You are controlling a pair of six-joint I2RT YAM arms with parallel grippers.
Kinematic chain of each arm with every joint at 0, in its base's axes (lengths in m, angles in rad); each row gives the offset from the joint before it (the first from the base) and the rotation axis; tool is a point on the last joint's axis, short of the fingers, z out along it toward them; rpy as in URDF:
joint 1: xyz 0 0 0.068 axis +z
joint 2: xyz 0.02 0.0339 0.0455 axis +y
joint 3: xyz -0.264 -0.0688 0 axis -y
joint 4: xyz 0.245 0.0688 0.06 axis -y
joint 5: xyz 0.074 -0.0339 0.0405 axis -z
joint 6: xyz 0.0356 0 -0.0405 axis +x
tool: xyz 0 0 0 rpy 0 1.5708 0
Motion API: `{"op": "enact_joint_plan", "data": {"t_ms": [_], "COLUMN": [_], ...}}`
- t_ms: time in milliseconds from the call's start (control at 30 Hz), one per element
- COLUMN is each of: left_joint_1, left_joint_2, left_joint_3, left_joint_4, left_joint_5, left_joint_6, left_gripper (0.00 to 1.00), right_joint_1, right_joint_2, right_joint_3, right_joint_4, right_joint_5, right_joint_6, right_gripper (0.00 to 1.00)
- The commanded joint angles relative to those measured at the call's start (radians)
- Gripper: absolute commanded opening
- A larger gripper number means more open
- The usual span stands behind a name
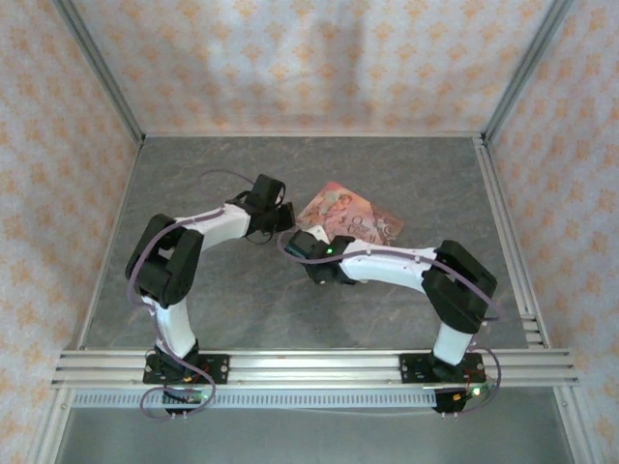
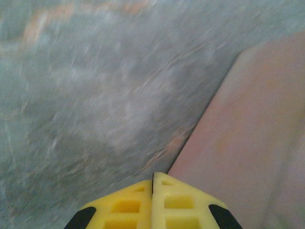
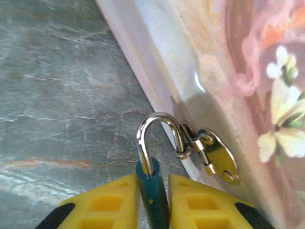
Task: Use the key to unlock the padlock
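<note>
The padlock [image 3: 152, 198] has a dark teal body and a silver shackle [image 3: 157, 119] hooked through the brass hasp [image 3: 217, 155] on the side of the pink box [image 3: 228, 57]. My right gripper [image 3: 153, 177] has its yellow fingers closed on either side of the padlock's body, just off the box's edge. My left gripper [image 2: 153, 175] is shut with nothing visible between its tips, low over the table at the box's edge [image 2: 257, 133]. In the top view both grippers meet at the box's near-left corner [image 1: 308, 224]. The key is out of view.
The pink picture-printed box [image 1: 353, 215] lies flat mid-table, slightly right of centre. Grey marbled tabletop [image 1: 242, 300] surrounds it. Patterned walls close in the back and sides, and an aluminium rail [image 1: 309, 367] runs along the near edge.
</note>
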Motion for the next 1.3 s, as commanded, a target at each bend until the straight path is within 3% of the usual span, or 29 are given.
{"op": "enact_joint_plan", "data": {"t_ms": [0,100,167,233,333,500,733,1100,1267], "left_joint_1": [-0.013,-0.014,-0.013,-0.014,-0.014,-0.013,0.011,0.059,0.061], "left_joint_2": [0.020,0.020,0.023,0.020,0.022,0.000,-0.044,-0.135,-0.105], "left_joint_3": [-0.018,-0.014,-0.013,-0.018,-0.020,-0.025,-0.014,-0.061,-0.022], "left_joint_4": [-0.090,-0.092,-0.092,-0.086,-0.084,-0.078,-0.106,-0.081,-0.083], "left_joint_5": [-0.004,-0.002,0.001,-0.002,-0.004,-0.028,-0.100,-0.221,-0.241], "left_joint_6": [0.004,0.005,0.004,0.001,-0.002,-0.014,-0.030,-0.081,-0.081], "left_gripper": [0.00,0.00,0.00,0.00,0.00,0.00,0.00,0.00,0.01], "right_joint_1": [0.019,0.029,0.031,0.031,0.031,0.038,0.039,0.039,0.038], "right_joint_2": [0.030,0.045,0.036,0.015,0.014,0.014,0.069,-0.049,-0.095], "right_joint_3": [0.084,0.091,0.072,0.047,0.039,0.039,0.167,-0.027,-0.086], "right_joint_4": [-0.107,-0.131,-0.112,-0.073,-0.056,0.016,0.057,0.114,0.139], "right_joint_5": [0.106,0.148,0.152,0.141,0.113,0.092,0.090,0.018,-0.030], "right_joint_6": [-0.003,-0.029,-0.043,-0.047,-0.044,-0.099,-0.195,-0.206,-0.206], "right_gripper": [0.19,0.20,0.16,0.04,0.00,0.00,0.00,0.00,0.00]}}
